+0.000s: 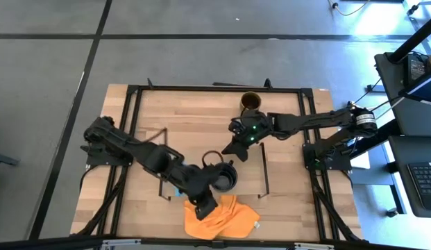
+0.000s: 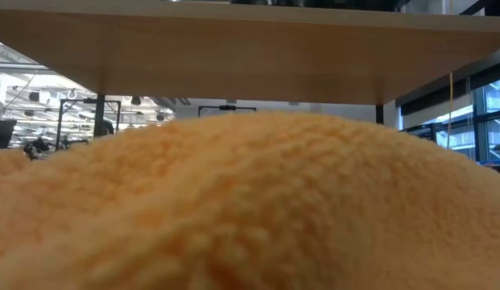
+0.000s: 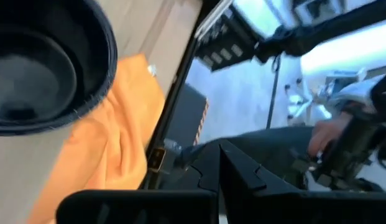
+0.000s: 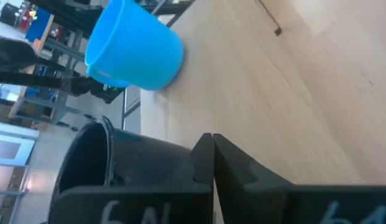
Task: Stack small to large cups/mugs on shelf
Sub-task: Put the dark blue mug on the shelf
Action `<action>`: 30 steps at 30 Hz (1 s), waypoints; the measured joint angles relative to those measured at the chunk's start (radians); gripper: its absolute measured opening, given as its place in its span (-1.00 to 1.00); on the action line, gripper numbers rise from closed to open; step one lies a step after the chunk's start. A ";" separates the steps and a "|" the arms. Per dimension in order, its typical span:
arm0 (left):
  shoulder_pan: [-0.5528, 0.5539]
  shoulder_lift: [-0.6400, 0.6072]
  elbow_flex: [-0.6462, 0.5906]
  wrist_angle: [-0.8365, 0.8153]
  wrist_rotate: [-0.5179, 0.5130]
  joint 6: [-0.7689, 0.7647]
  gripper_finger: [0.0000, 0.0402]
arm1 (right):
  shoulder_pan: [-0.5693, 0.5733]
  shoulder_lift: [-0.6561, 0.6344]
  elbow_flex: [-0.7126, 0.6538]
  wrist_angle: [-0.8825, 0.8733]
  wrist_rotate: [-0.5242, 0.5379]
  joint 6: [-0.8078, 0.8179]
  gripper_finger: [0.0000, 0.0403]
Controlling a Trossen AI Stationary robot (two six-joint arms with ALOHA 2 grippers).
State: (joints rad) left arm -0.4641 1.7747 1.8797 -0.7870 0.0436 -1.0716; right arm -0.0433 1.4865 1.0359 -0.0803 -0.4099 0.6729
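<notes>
The black mug point(image 1: 223, 178) stands upright on the low wooden shelf point(image 1: 246, 180), near its middle. It also shows in the left wrist view point(image 3: 37, 62) and the right wrist view point(image 4: 99, 168). The light-blue mug point(image 1: 175, 189) stands left of it, mostly hidden under my left arm, and shows in the right wrist view point(image 4: 133, 46). The olive-brown mug point(image 1: 251, 101) stands at the table's far edge. My left gripper point(image 1: 205, 204) is shut and empty above the orange cloth's edge, near the black mug. My right gripper point(image 1: 236, 148) is shut and empty, beyond the black mug.
A crumpled orange cloth point(image 1: 222, 217) lies at the table's near edge and fills the low view point(image 2: 250, 209), under the shelf board point(image 2: 250, 56). The shelf's thin black end frames point(image 1: 265, 173) stand on either side. There is bare wood point(image 1: 194, 118) at the table's far left.
</notes>
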 joint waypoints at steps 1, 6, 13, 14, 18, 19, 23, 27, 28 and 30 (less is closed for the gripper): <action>0.000 0.015 0.000 0.000 0.015 -0.001 -0.99 | 0.000 0.004 0.000 0.001 -0.004 -0.002 -0.97; 0.000 0.080 0.000 0.011 0.065 0.003 -1.00 | 0.000 0.009 0.000 -0.004 -0.005 -0.021 -0.98; 0.026 0.117 -0.001 -0.010 -0.032 0.061 -0.99 | 0.010 0.009 0.000 -0.090 -0.011 -0.026 -0.97; 0.029 0.118 -0.001 -0.024 -0.047 0.063 -0.99 | 0.014 0.009 0.000 -0.102 -0.012 -0.027 -0.97; 0.038 0.117 -0.001 -0.062 -0.097 0.069 -0.98 | 0.037 0.009 0.000 -0.122 -0.020 -0.027 -0.97; 0.039 0.117 -0.001 -0.072 -0.098 0.069 -0.98 | 0.043 0.009 0.000 -0.125 -0.020 -0.027 -0.97; 0.039 0.115 0.000 -0.119 -0.094 0.060 -0.99 | 0.059 0.009 0.000 -0.126 -0.022 -0.026 -0.97; 0.035 0.115 0.000 -0.138 -0.094 0.058 -0.98 | 0.061 0.009 0.000 -0.126 -0.036 -0.019 -0.97; 0.036 0.115 0.000 -0.145 -0.094 0.058 -0.98 | 0.061 0.009 0.000 -0.127 -0.045 -0.019 -0.97; 0.037 0.113 0.000 -0.153 -0.094 0.058 -0.97 | 0.060 0.005 0.000 -0.133 -0.070 -0.020 -0.96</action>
State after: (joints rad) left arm -0.4267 1.8877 1.8801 -0.9403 -0.0506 -1.0138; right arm 0.0170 1.4916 1.0359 -0.2131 -0.4795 0.6530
